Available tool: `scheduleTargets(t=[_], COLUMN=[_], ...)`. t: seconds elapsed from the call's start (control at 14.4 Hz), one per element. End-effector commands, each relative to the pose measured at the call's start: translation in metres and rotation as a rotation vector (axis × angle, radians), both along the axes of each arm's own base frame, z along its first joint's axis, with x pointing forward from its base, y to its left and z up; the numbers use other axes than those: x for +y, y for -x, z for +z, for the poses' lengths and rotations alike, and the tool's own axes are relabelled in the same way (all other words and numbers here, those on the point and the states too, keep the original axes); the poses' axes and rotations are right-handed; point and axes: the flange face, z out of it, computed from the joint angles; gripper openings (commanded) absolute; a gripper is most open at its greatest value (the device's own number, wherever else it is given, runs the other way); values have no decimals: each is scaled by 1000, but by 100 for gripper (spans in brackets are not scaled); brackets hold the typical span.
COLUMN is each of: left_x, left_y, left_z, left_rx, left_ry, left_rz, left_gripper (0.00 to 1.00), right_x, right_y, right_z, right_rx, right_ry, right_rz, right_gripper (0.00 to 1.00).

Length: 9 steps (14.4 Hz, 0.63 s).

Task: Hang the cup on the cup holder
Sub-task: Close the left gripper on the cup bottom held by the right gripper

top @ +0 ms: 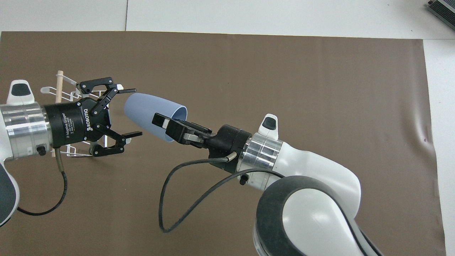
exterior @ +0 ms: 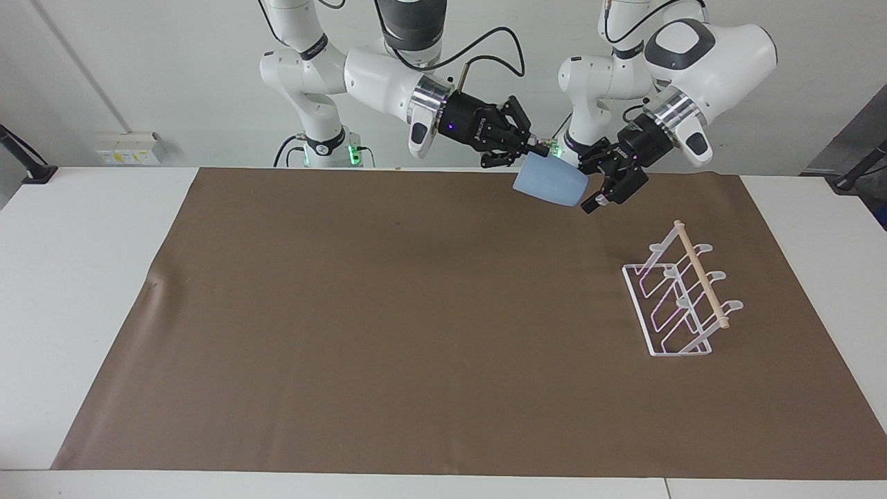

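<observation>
Above the tabletop, the right claw (top: 167,126) pinches the tapered light-blue plastic cup's (top: 149,112) rim. The left claw (top: 124,112) gapes around its closed base; it should clench squarely before the right lets go.

- The cup (top: 151,112) is held lying on its side by the right gripper (top: 170,125), one finger inside the open mouth and one outside on the wall.
- The closed bottom of the cup is pointed between the spread fingers of the left gripper (top: 132,112).
- The cup holder (top: 67,93) is partly covered by the left gripper.
- Everything is seen over a brown mat (top: 284,71).
</observation>
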Motion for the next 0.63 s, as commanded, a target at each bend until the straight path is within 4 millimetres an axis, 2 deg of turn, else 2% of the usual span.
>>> scheduleTargets(t=[0.0,0.28,0.56], left_x=[3,-8,-12], left_y=[-19,-17,-20], left_z=[13,14,19], left_rx=[-28,-91,-120], left_ry=[13,-14,-44], left_rz=[10,-108,-137], left_gripper=[100,100,100], right_x=[0,-2,-2], right_y=[0,-1,-1], right_z=[4,3,3], right_rx=[14,16,16], right_ry=[-21,-19,-19], right_rz=[-22,-28,-28], right_gripper=[0,0,0])
